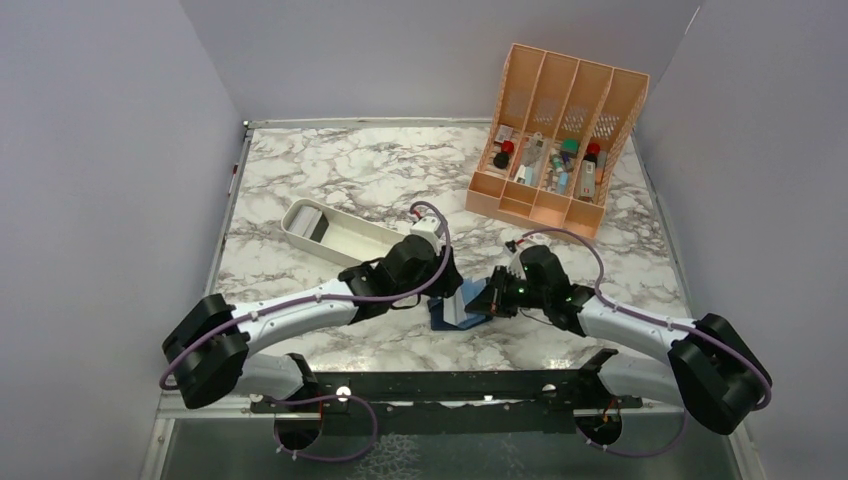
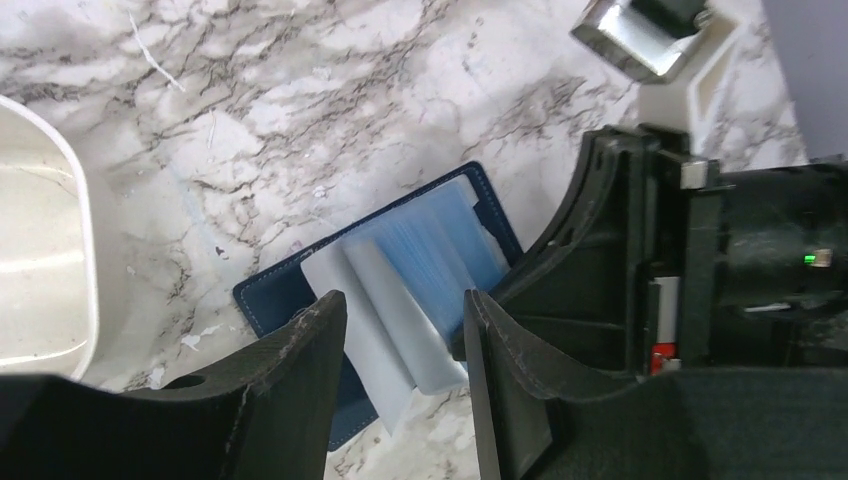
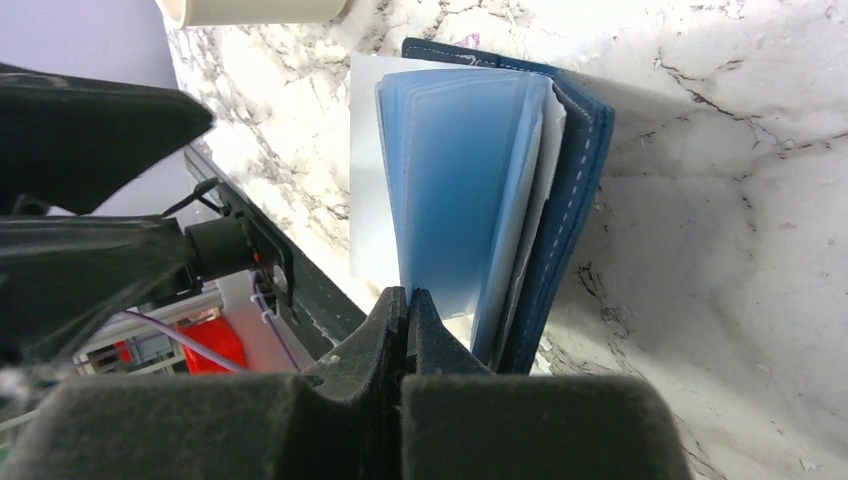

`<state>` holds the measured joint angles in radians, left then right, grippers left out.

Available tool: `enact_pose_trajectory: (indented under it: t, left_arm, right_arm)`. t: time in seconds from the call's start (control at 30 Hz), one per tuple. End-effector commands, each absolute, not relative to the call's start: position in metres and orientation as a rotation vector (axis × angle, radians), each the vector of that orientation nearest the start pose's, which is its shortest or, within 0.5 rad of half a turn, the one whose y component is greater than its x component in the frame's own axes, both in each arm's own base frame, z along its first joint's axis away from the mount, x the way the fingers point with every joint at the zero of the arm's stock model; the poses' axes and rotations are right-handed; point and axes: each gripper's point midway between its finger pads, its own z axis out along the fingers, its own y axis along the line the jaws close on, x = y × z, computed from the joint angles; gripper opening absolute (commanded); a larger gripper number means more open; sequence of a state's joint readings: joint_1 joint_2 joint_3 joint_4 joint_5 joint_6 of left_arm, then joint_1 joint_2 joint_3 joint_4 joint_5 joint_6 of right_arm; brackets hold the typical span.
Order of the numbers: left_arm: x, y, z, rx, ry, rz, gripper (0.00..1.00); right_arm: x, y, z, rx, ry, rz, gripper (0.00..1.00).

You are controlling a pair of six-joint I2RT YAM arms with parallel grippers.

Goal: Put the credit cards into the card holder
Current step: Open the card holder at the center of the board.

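The card holder (image 1: 452, 312) lies open on the marble between the two arms: a navy cover (image 2: 285, 290) with pale blue pocket leaves (image 3: 450, 170) fanned upward. My right gripper (image 3: 407, 292) is shut, pinching the lower edge of one pale blue leaf; from above it (image 1: 492, 300) sits at the holder's right side. My left gripper (image 2: 402, 300) hangs open just over the holder, one finger on each side of the whitish leaves (image 2: 385, 310), touching nothing. I cannot pick out the credit cards with certainty. Small flat pieces (image 1: 313, 224) lie in the tray's left end.
A white oblong tray (image 1: 355, 240) stands just behind the left arm, and its rim (image 2: 85, 260) shows at the left of the left wrist view. An orange slotted organizer (image 1: 555, 130) holding several small items stands at the back right. Pale walls close in the table.
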<state>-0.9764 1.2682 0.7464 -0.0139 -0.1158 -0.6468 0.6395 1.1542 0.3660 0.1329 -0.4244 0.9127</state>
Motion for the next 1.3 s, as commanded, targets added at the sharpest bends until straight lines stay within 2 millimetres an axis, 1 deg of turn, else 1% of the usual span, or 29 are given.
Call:
enact_pose_trajectory:
  t: [0.0, 0.2, 0.47, 0.87, 1.13, 1.27]
  left_arm:
    - [0.213, -0.329, 0.125, 0.342, 2.231, -0.816, 0.49]
    - [0.216, -0.322, 0.102, 0.34, 2.275, -0.732, 0.5]
    - [0.218, -0.316, 0.084, 0.343, 2.309, -0.666, 0.5]
    - [0.222, -0.314, 0.067, 0.357, 2.338, -0.61, 0.5]
    - [0.222, -0.304, 0.055, 0.352, 2.368, -0.539, 0.5]
    - [0.221, -0.298, 0.05, 0.344, 2.386, -0.504, 0.5]
  right_arm:
    - [0.177, 0.257, 0.069, 0.044, 2.489, 1.19, 0.01]
    - [0.174, 0.257, 0.061, 0.038, 2.51, 1.173, 0.01]
    - [0.174, 0.258, 0.059, 0.039, 2.517, 1.173, 0.01]
    - [0.173, 0.259, 0.059, 0.039, 2.516, 1.171, 0.01]
    - [0.172, 0.259, 0.06, 0.035, 2.513, 1.171, 0.01]
    - [0.172, 0.26, 0.06, 0.04, 2.514, 1.176, 0.04]
